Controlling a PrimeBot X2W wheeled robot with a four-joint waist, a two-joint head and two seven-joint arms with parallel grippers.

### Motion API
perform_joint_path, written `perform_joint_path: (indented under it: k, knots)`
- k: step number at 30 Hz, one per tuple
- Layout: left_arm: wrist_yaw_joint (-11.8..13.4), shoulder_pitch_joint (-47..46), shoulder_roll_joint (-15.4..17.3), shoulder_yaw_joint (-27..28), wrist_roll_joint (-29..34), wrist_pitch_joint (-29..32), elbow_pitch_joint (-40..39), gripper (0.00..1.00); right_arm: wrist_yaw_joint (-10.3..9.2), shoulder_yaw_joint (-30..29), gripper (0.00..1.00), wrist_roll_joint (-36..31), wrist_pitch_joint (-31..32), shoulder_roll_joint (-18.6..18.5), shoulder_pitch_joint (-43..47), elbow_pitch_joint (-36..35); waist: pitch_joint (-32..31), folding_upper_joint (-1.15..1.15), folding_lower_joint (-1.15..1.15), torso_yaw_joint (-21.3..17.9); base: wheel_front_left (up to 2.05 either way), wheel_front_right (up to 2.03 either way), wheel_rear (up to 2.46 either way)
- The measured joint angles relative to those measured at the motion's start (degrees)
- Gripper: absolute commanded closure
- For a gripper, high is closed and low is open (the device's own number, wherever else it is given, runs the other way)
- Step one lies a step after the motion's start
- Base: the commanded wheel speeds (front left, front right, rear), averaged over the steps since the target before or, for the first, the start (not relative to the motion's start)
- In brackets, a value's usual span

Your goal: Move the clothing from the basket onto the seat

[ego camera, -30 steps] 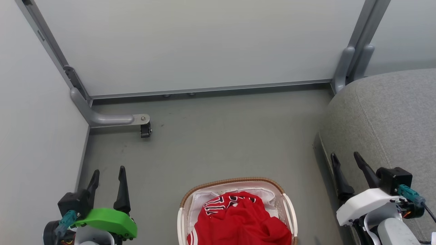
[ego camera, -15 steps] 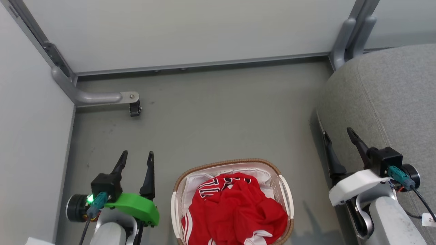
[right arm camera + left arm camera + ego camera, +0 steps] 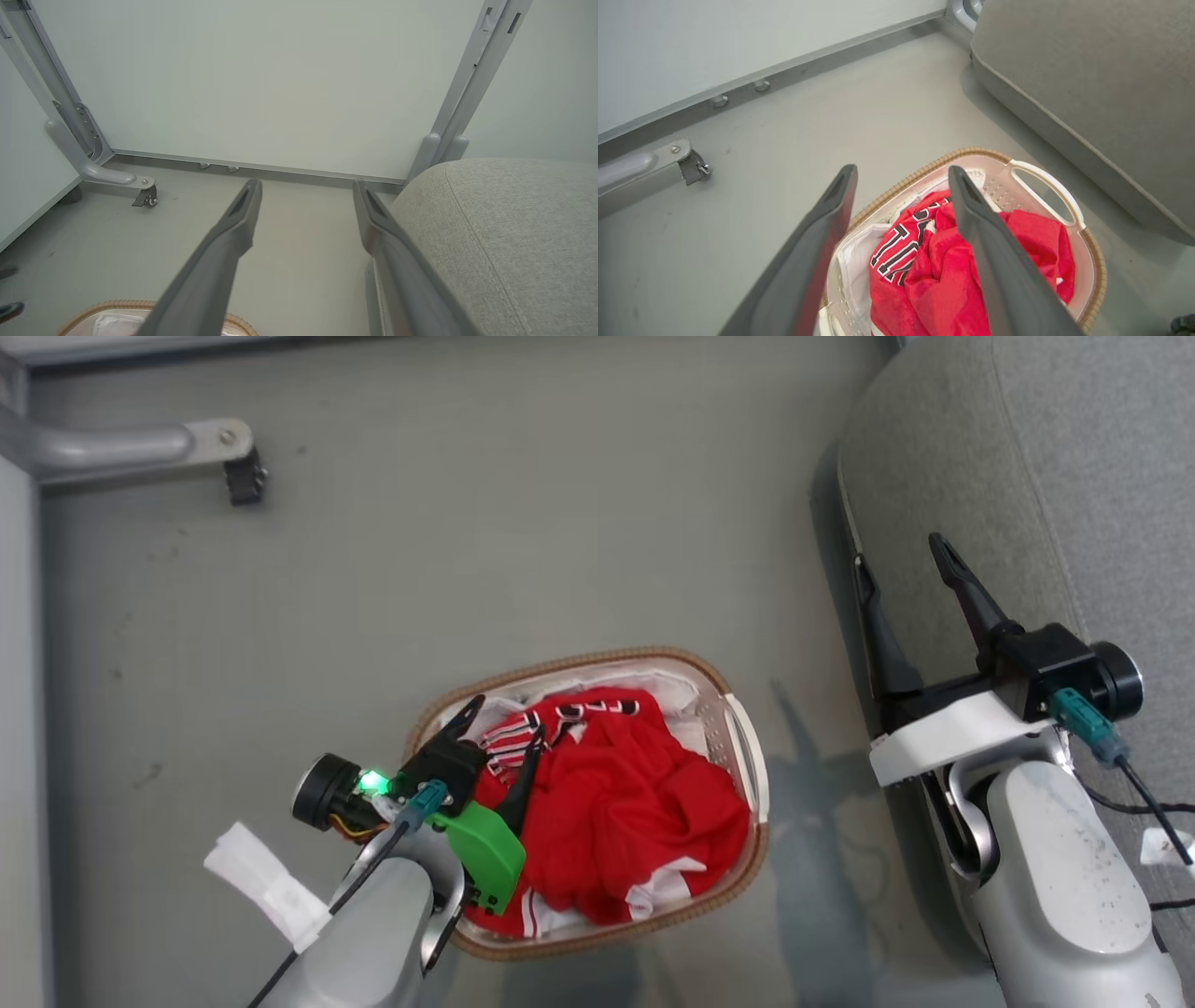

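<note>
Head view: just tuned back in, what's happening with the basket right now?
The left gripper hangs open over the left end of the basket, above the lettered jersey, with nothing gripped yet. The red clothing lies heaped inside the basket. The right gripper is open and holds nothing, at the edge of the grey seat.

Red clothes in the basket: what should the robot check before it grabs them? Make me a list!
1. Left hand open: ok, spread wide.
2. Left hand above the clothing: ok, over its lettered end.
3. Clothing inside the basket: ok.
4. Left hand touching cloth: cannot tell.
5. Right hand out of the way: ok, open by the seat.
6. Seat near the basket: ok, on the robot's right.
</note>
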Motion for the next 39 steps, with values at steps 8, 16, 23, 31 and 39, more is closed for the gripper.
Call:
perform_joint_path:
  k: [8, 16, 23, 31, 39]
  knots:
    - [0.0, -8.7, 0.9, -13.0, -2.7, 0.0, 15.5, 0.00, 0.00, 1.3, 0.00, 0.4, 0.0, 0.8, -2.4, -0.7, 9.2, 0.00, 0.00, -3.9, 0.00, 0.00, 0.00]
    - [-0.1, -15.7, 1.4, -21.3, -5.5, 1.4, 25.3, 0.00, 0.00, 3.1, 0.00, 1.2, -0.1, 1.0, -3.2, -1.1, 16.2, 0.00, 0.00, -7.8, 0.00, 0.00, 0.00]
    - [-0.1, -19.4, 2.1, -24.6, -6.7, 4.3, 29.5, 0.00, 0.00, 4.4, 0.00, 2.5, -0.1, 1.1, -3.2, -0.9, 20.7, 0.00, 0.00, -10.6, 0.00, 0.00, 0.00]
    - [-0.1, -18.2, 2.0, -27.6, -11.2, 5.7, 30.1, 1.00, 0.00, 4.1, 0.00, 2.7, -0.1, 1.2, -4.0, -0.2, 21.2, 0.00, 0.00, -11.9, 0.00, 0.00, 0.00]
    - [-0.1, -14.2, 0.1, -29.2, -17.3, 1.3, 26.3, 1.00, 0.00, 2.6, 0.00, 2.4, -0.1, 1.2, -2.7, 1.3, 15.9, 0.00, -0.01, -10.8, 0.00, 0.00, 0.00]
